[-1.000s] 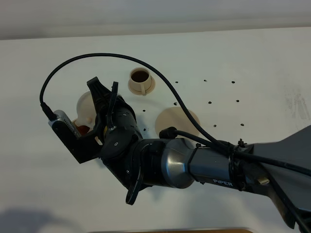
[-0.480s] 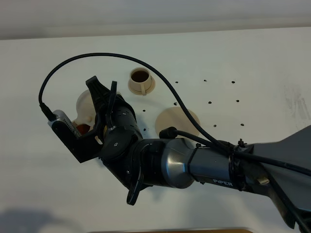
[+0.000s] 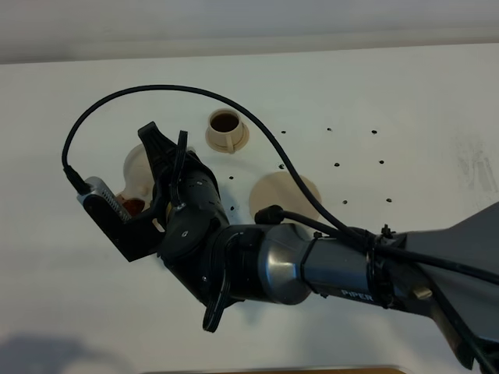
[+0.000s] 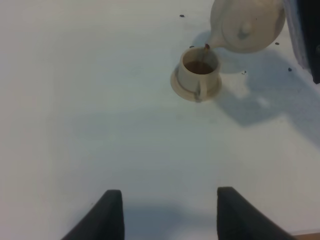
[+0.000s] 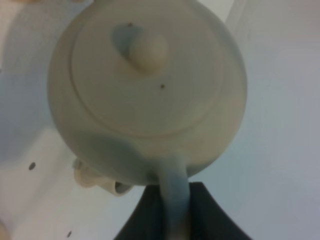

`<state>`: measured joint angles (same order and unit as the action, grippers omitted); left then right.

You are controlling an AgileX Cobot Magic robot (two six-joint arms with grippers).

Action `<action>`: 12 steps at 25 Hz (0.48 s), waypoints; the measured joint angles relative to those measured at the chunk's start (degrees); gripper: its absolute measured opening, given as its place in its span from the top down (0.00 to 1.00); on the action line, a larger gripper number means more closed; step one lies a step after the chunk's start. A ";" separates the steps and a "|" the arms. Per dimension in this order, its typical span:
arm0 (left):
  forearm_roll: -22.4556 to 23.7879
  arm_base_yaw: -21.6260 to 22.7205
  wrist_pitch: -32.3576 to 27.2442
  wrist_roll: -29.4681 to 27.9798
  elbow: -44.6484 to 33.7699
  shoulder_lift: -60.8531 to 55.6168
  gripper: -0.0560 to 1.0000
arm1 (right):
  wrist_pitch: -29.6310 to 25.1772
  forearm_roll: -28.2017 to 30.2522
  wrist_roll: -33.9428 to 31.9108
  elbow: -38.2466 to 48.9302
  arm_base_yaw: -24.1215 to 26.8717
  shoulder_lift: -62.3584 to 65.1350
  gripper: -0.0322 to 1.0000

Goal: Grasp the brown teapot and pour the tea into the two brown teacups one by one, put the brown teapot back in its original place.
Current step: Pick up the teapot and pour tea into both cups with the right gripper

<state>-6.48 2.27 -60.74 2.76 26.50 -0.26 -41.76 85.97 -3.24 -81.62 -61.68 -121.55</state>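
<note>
Teapot (image 4: 247, 25) hangs tilted just above the near teacup (image 4: 199, 70), spout at its rim, loop handle pinched tight in the right gripper (image 5: 172, 207). Far teacup (image 3: 225, 128) beyond it holds tea, so this looks like the second pour; next, level off and return to the wide saucer (image 3: 269, 199).

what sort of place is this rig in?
Probably a robot lab bench, not a kitchen: a bare white table with small dark dots, a cabled robot arm, and only a teapot, two cups and saucers as props.
</note>
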 joint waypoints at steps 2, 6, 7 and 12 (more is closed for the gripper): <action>0.00 0.00 0.00 0.00 0.00 0.00 0.48 | 0.00 0.00 0.00 0.00 -0.05 0.00 0.89; 0.00 0.00 0.00 -0.04 0.00 0.00 0.48 | -0.24 0.00 0.00 0.00 -0.05 0.00 0.89; 0.00 0.00 0.00 -0.04 0.00 0.00 0.48 | -0.32 0.00 0.00 0.00 -0.05 0.00 0.89; 0.00 0.00 0.00 -0.04 0.00 0.00 0.48 | -0.47 0.00 0.00 0.00 -0.06 0.00 0.89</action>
<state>-6.48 2.27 -60.74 2.71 26.50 -0.26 -42.22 85.97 -3.24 -81.62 -61.75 -121.55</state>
